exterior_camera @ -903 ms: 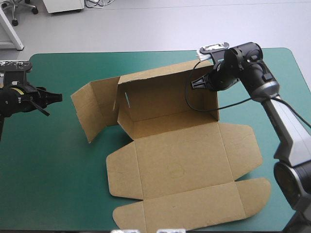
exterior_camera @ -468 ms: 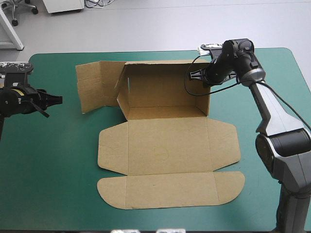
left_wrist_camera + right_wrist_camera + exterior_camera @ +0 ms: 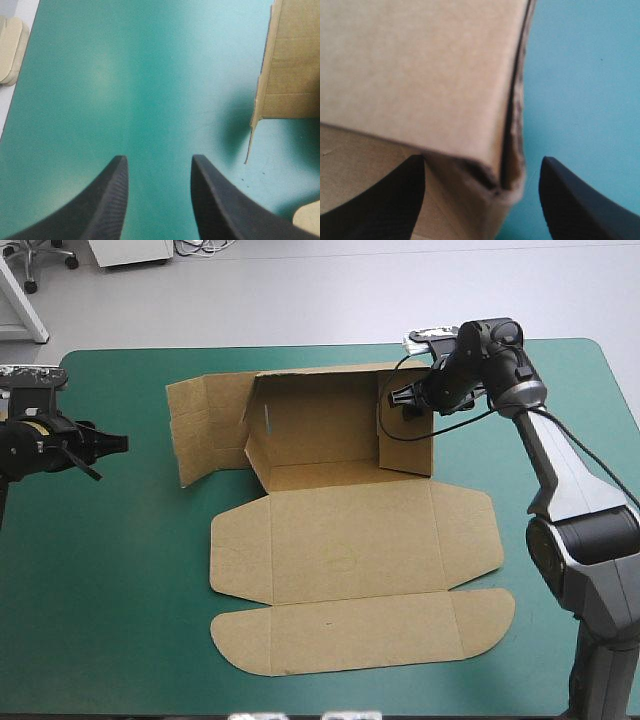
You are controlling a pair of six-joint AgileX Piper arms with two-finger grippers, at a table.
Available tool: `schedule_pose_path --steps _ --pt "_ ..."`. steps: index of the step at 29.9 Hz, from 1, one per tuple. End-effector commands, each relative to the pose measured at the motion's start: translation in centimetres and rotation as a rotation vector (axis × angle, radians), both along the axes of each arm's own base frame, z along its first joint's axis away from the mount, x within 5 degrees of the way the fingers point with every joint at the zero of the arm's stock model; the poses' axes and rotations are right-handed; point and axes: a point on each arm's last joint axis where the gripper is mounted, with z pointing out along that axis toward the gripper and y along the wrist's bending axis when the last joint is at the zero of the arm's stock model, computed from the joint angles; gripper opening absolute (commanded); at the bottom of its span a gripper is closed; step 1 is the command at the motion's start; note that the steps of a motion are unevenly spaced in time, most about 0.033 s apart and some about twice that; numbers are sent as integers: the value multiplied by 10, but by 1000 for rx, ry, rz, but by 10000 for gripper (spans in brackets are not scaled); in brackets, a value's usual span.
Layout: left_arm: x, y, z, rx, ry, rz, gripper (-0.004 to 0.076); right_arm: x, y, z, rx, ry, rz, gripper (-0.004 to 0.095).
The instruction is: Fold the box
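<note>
Nearest us the box (image 3: pixel 350 550) lies on the teal-green surface (image 3: pixel 110 590), its lid panels flat. Further in, at the left edge, the left jaws hang open and empty over bare cover, with the splayed left flap (image 3: pixel 205 440) near and ahead of them. At the far right corner the right jaws stand well apart astride the right wall (image 3: pixel 410 450), not clamped on it. Since a moment ago that wall has swung inward, slanting across the corner, and the sheet has slid slightly. We judge the right side nearly done and the left flap still to do.
</note>
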Motion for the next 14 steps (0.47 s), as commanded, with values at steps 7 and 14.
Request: schedule_pose_path --steps 7,14 --pt "-2 -1 22 6 -155 -4 296 -49 3 74 -67 -204 49 641" --pt "0 -1 23 10 -174 -4 295 -83 8 71 -111 -291 35 606"
